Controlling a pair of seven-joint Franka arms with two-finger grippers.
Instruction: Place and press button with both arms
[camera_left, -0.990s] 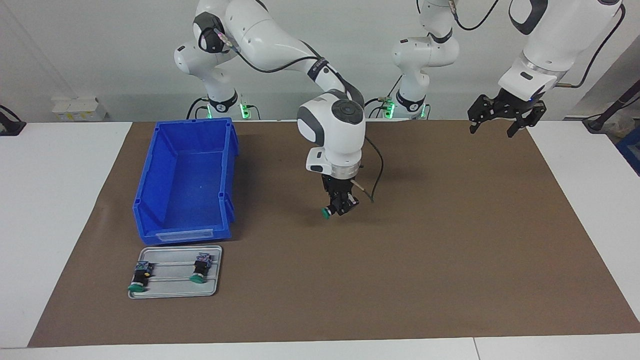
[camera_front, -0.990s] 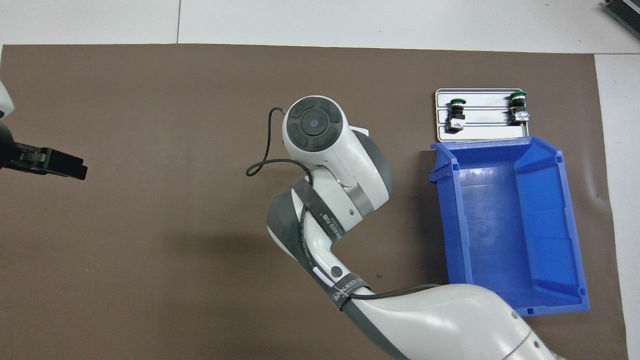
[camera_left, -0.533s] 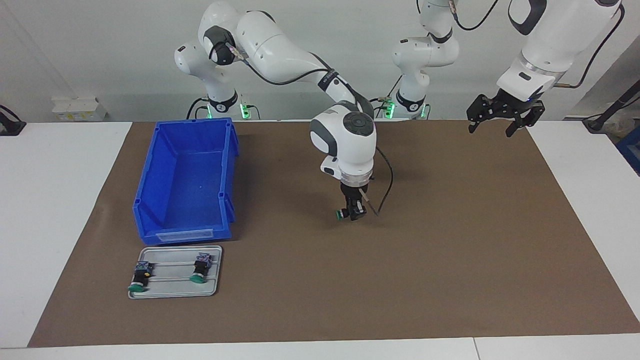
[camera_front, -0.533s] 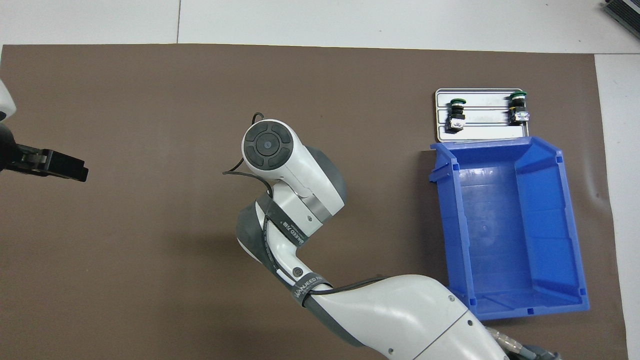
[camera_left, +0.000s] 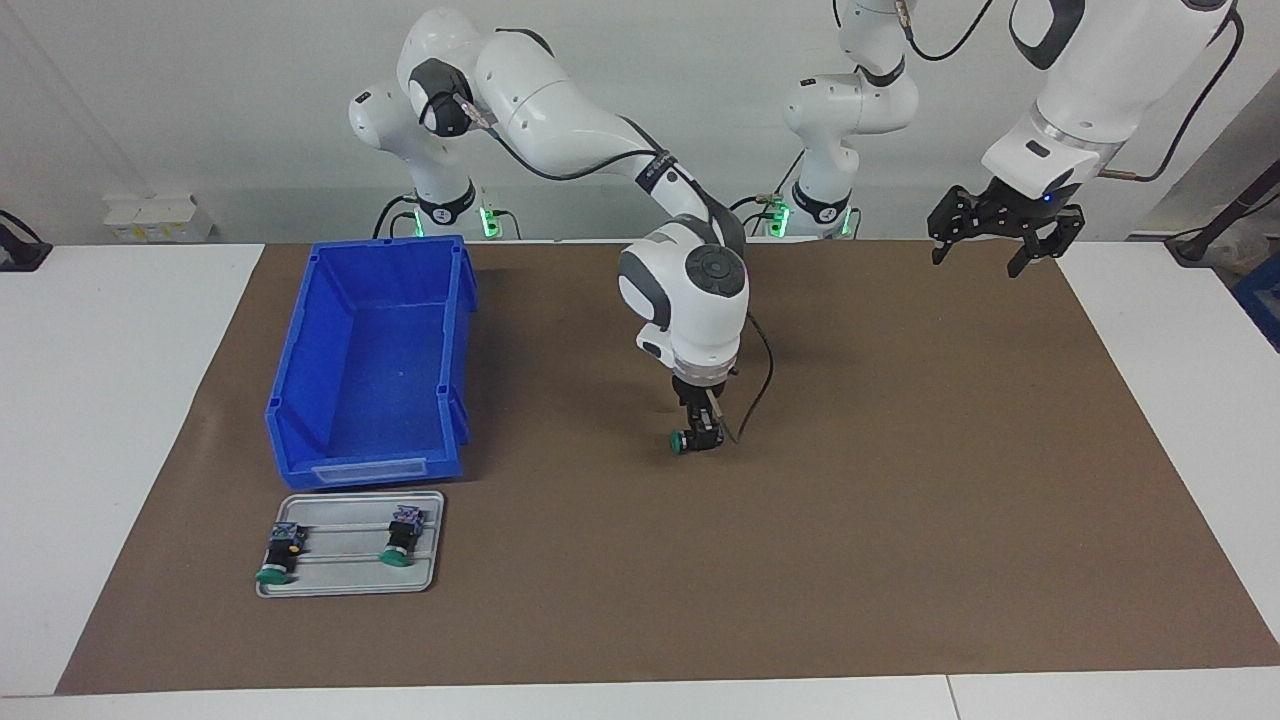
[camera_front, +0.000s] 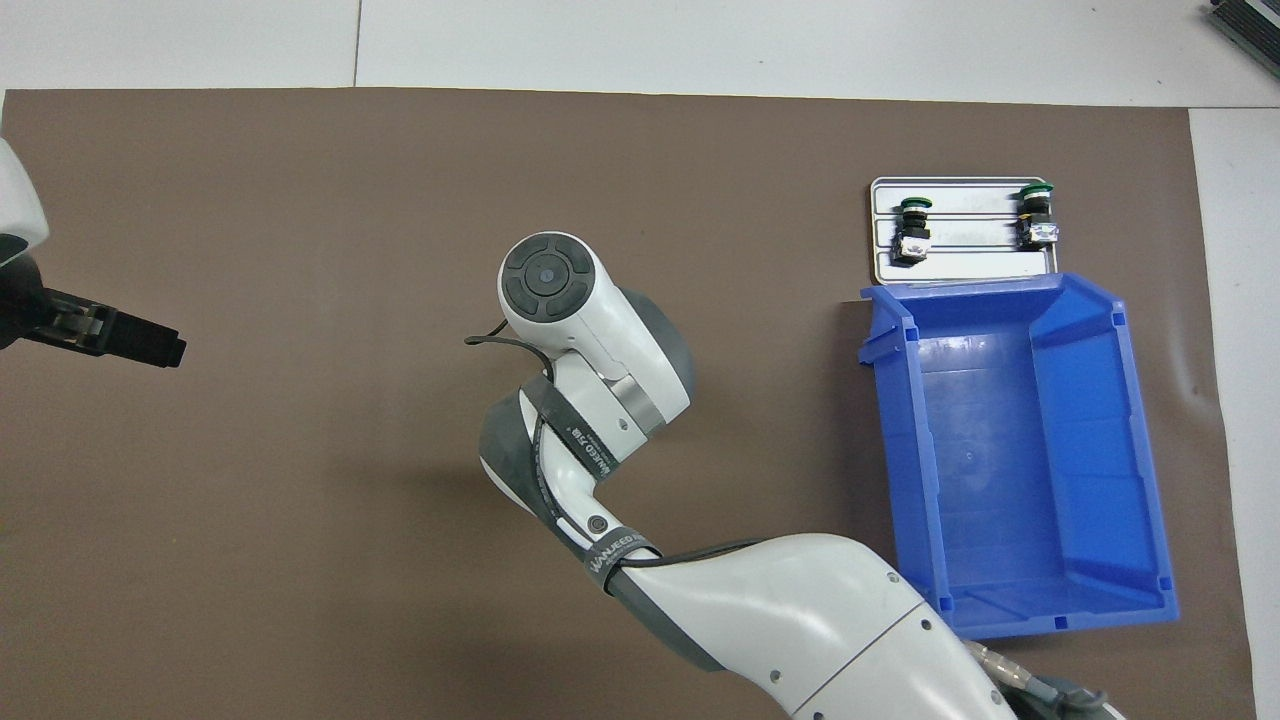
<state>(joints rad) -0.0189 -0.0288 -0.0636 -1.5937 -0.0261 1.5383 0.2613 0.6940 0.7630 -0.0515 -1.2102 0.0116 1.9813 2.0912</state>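
One piece of lettering sits on a dark strap (camera_front: 622, 556) wrapped around the right arm (camera_front: 800, 620) in the overhead view. It is white print that seems to begin "WANJEE", but the rest cannot be made out. A second strap (camera_front: 578, 445) higher on the same arm carries similar white print, too small to read.

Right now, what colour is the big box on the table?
Blue. The box shows best in the overhead view.
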